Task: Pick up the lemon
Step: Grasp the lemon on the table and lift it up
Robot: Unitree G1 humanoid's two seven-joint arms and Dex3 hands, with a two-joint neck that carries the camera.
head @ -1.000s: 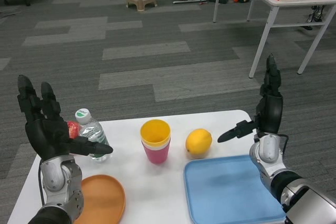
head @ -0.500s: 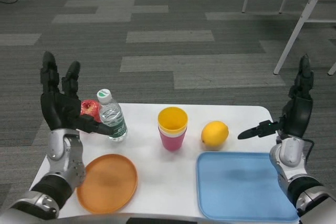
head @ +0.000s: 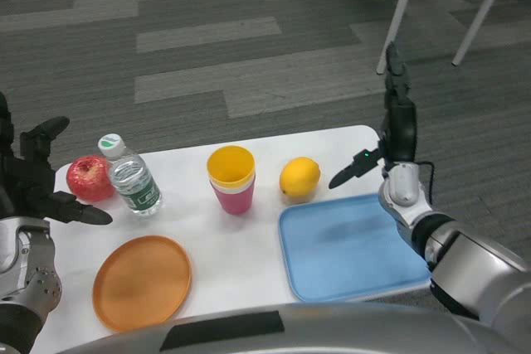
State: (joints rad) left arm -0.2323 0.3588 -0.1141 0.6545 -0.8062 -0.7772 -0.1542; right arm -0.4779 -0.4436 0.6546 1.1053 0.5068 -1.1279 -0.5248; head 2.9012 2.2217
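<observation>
White bench [head: 199, 230]: apple [head: 90, 177] and bottle [head: 131, 177] at far left; stacked cups [head: 232, 179], lemon [head: 299, 178] mid; orange plate [head: 142, 281] near left; blue tray [head: 353, 245] near right.

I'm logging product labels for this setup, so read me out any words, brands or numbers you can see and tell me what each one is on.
No text can be read anywhere in this view.
water bottle: it carries a green wrap label, but any print on it is too small and blurred to read.
lemon, apple, stacked cups, orange plate, blue tray: no lettering visible.
</observation>
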